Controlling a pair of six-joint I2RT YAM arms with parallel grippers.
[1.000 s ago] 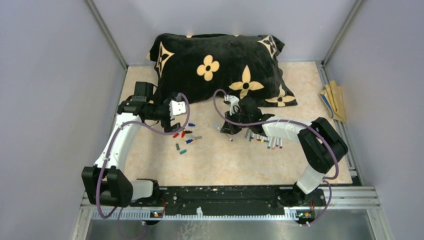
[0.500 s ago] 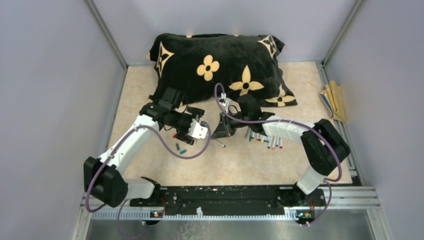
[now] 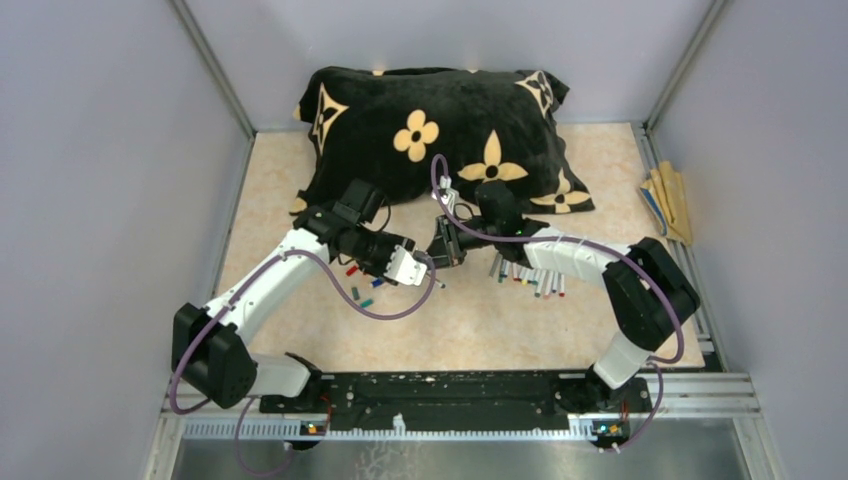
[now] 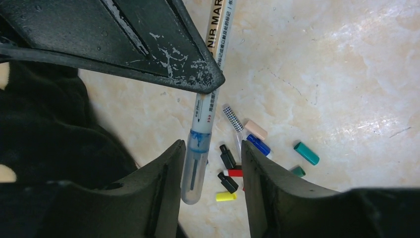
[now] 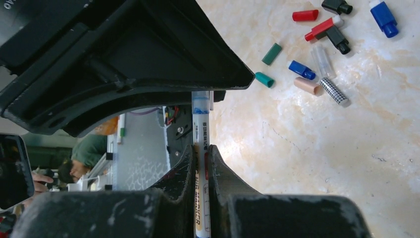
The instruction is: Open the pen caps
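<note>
The pen (image 4: pixel 202 119) barrel reads "NiR MAR", remaining small print illegible.

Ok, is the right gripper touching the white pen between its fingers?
Touching. The right wrist view shows the right gripper shut on the pen, its jaws pressed against both sides of the white barrel with no gap.

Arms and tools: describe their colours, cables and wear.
The left arm and right arm have white shells, black joints and a looping purple cable each. The left tool has a white housing; the right tool is black. Their black fingers show pale scuffs.
</note>
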